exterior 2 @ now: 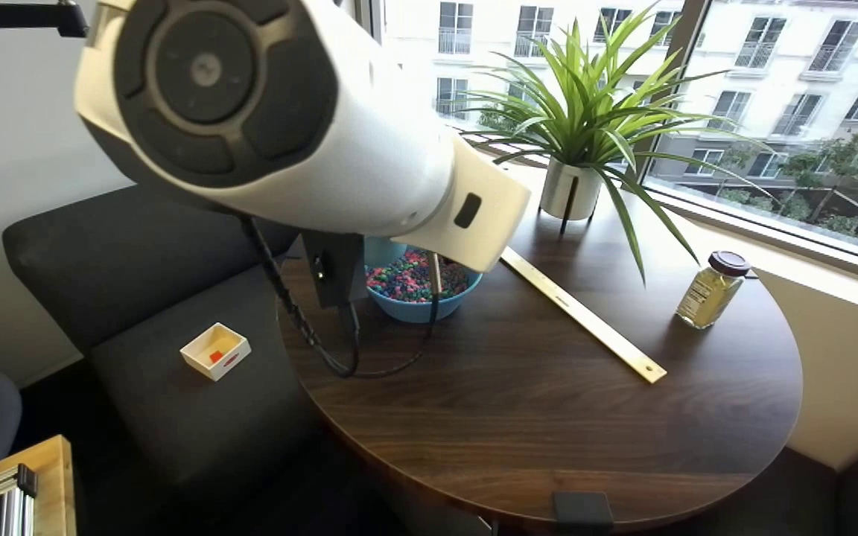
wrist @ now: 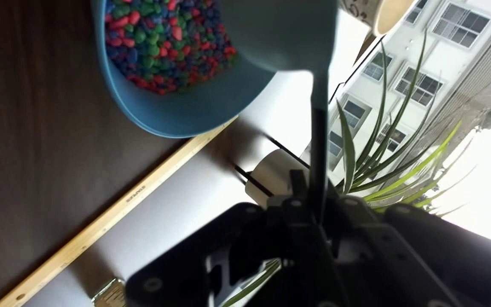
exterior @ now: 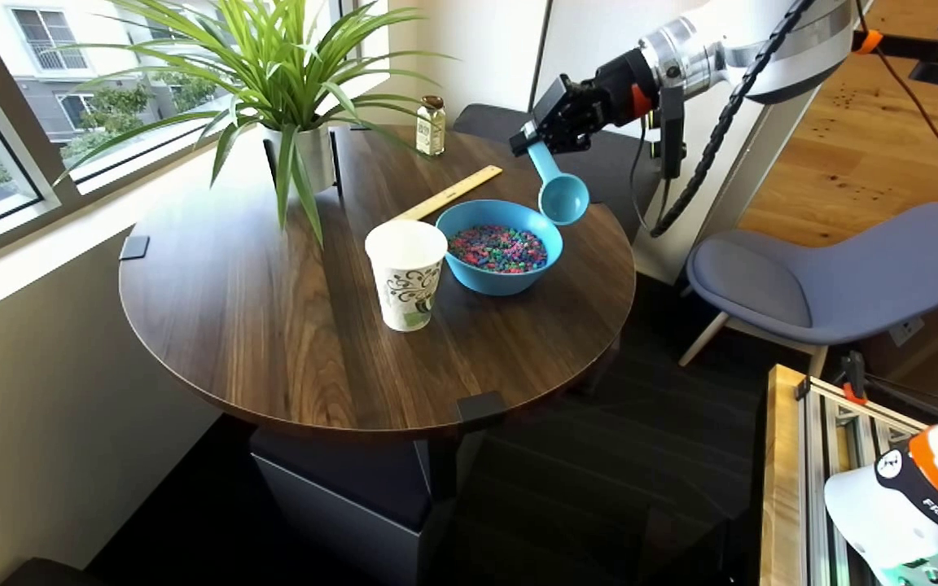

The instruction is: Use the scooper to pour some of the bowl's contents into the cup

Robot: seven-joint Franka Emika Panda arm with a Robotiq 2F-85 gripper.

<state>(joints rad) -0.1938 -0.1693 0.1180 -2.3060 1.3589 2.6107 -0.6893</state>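
Note:
My gripper (exterior: pixel 528 140) is shut on the handle of the light-blue scooper (exterior: pixel 564 200). The scooper's round head hangs in the air by the bowl's rim, with its hollow facing an exterior view; no pieces show in it. In the wrist view the scooper (wrist: pixel 288 34) covers part of the bowl (wrist: pixel 173 117), and the gripper (wrist: pixel 313 204) grips its handle. The blue bowl (exterior: pixel 493 282) stands on the table with multicoloured pieces (exterior: pixel 501 251) inside. The white patterned cup (exterior: pixel 410 286) stands upright beside the bowl; the arm hides it in an exterior view.
A yellow wooden ruler (exterior: pixel 453 192) lies on the round table (exterior: pixel 273 325) behind the bowl and cup. A potted plant (exterior: pixel 306 159) and a glass jar (exterior: pixel 430 129) stand near the window. A small white box (exterior 2: pixel 217 350) sits on a dark seat beside the table.

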